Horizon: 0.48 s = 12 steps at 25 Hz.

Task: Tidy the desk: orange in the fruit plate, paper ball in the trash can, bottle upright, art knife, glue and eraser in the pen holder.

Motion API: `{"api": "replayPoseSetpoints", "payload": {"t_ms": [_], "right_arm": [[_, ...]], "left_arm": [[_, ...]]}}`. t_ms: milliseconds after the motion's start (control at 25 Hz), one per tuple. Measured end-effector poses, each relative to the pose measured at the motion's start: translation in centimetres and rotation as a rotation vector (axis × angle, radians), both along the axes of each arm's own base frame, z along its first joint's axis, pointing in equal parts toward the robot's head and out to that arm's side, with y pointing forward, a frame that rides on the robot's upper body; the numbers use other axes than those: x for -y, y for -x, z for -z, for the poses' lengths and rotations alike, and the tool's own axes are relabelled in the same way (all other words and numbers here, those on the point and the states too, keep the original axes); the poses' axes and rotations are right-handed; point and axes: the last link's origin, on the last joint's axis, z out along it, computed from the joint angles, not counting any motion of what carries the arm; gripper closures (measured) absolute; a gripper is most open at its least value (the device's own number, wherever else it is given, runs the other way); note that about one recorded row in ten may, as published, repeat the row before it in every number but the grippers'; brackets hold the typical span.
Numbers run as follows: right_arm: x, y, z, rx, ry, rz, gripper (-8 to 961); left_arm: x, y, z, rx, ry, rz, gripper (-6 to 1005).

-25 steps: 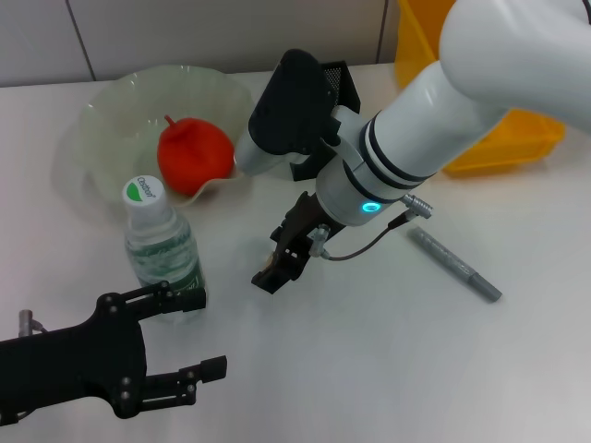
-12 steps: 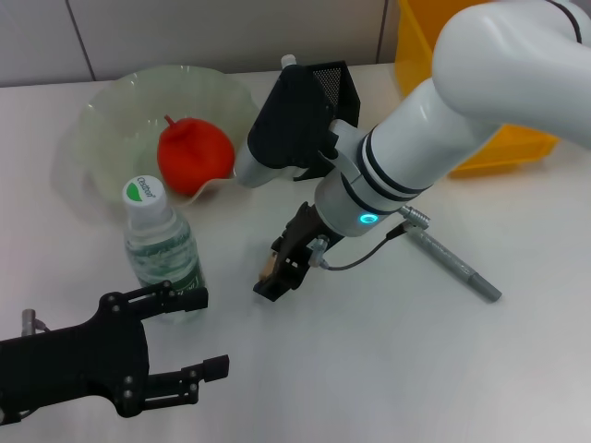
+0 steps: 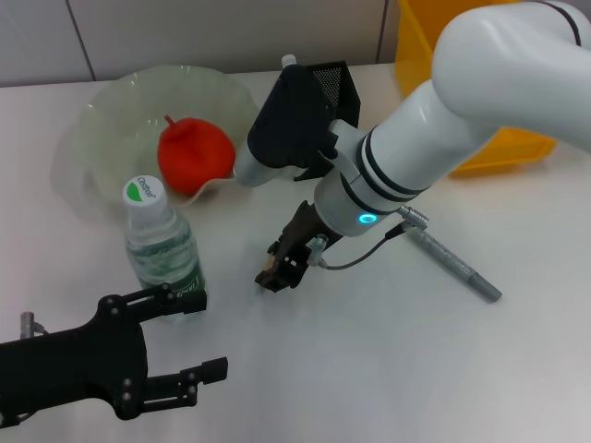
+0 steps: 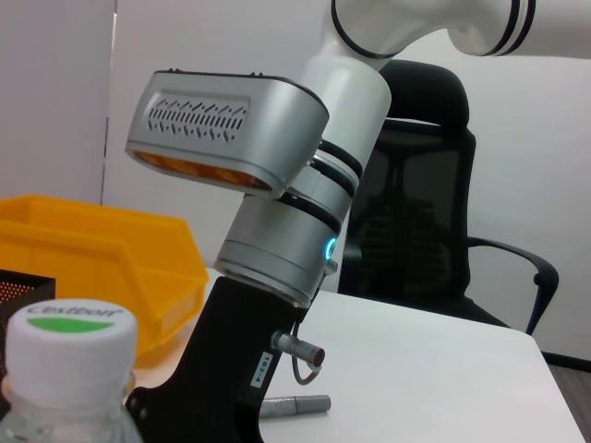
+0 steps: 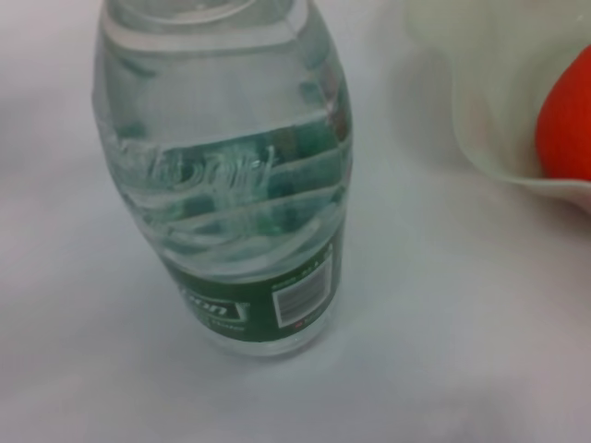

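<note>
The orange [image 3: 194, 154] lies in the pale green fruit plate [image 3: 102, 120] at the back left. In front of the plate the bottle [image 3: 162, 251] stands upright with its white cap on. My left gripper [image 3: 199, 334] is open at the front left, one finger beside the bottle's base. My right gripper [image 3: 275, 273] hangs low over the table, right of the bottle, with a small tan piece at its tip that I cannot identify. The grey art knife [image 3: 452, 261] lies on the table further right. A white glue tip [image 3: 289, 61] sticks out of the black mesh pen holder [image 3: 334, 78]. The paper ball is out of view.
A yellow bin [image 3: 503, 138] stands at the back right, behind my right arm. The right wrist view shows the bottle [image 5: 235, 185] close up, beside the plate rim [image 5: 499, 157]. An office chair [image 4: 434, 231] stands beyond the table.
My right gripper has partly closed and stays low over the table. The left gripper, bottle and art knife have not moved.
</note>
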Motion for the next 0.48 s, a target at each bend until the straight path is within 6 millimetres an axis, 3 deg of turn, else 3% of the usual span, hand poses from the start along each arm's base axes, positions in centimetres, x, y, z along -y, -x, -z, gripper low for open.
{"api": "replayPoseSetpoints", "payload": {"t_ms": [200, 280, 320, 360, 400, 480], "right_arm": [[-0.1, 0.9, -1.2, -0.040, -0.012, 0.003, 547], [-0.2, 1.8, -3.6, -0.087, -0.043, 0.003, 546], [-0.2, 1.8, -3.6, -0.087, -0.043, 0.003, 546], [-0.4, 2.4, -5.7, -0.116, -0.086, -0.012, 546], [-0.4, 2.4, -5.7, -0.116, -0.086, -0.012, 546], [-0.6, 3.1, -9.2, -0.159, -0.174, -0.040, 546]], "left_arm": [[0.0, 0.0, 0.0, 0.000, 0.000, -0.001, 213], [0.1, 0.0, 0.0, 0.001, 0.001, -0.001, 213], [0.1, 0.0, 0.0, 0.002, 0.002, 0.000, 213], [0.1, 0.0, 0.0, 0.002, 0.002, 0.000, 213], [0.1, 0.0, 0.0, 0.002, 0.002, 0.000, 213], [0.2, 0.1, 0.0, 0.003, 0.001, -0.004, 213]]}}
